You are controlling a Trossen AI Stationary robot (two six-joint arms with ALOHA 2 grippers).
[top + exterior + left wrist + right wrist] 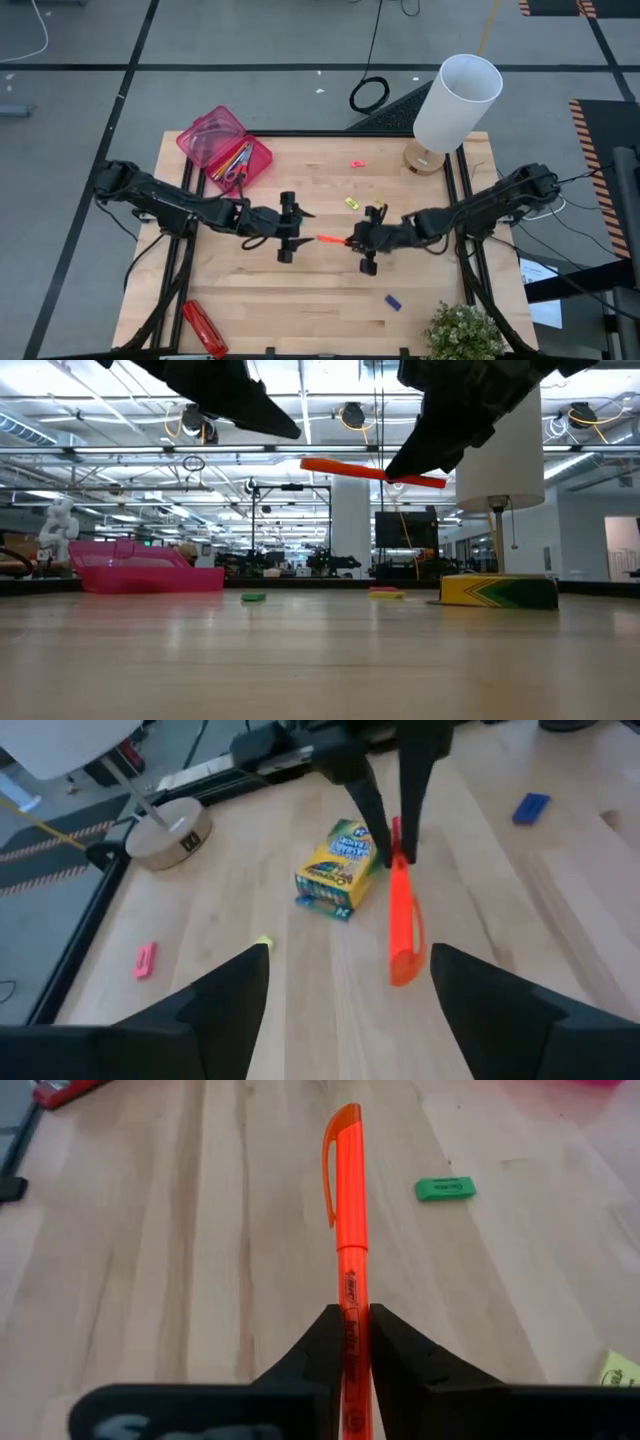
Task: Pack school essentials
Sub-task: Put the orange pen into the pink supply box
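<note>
An orange marker (332, 240) hangs above the middle of the table, with my right gripper (352, 241) shut on it. Its capped end (403, 965) points toward my left gripper (300, 235), which is open, its fingers spread wide just short of that end. A green-yellow crayon box (338, 868) lies flat on the table beneath my right arm. At the far left, an open pink case (225, 150) holds pencils and scissors. Small erasers lie scattered about: pink (357, 163), blue (393, 301) and green (444, 1188). My right gripper pinches the marker's rear end (353, 1320), opposite the cap, between its two fingers. The fingers come slanting down from the table's right to the marker. The marker sticks out ahead of them, lifted clear of the table, its capped end (320, 463) slightly higher.
A white lamp (450, 105) stands at the far right corner on its round base. A long red stapler-like object (205, 328) lies at the near left edge, and a potted plant (465, 335) at the near right. Bare wood lies between the grippers and the near edge.
</note>
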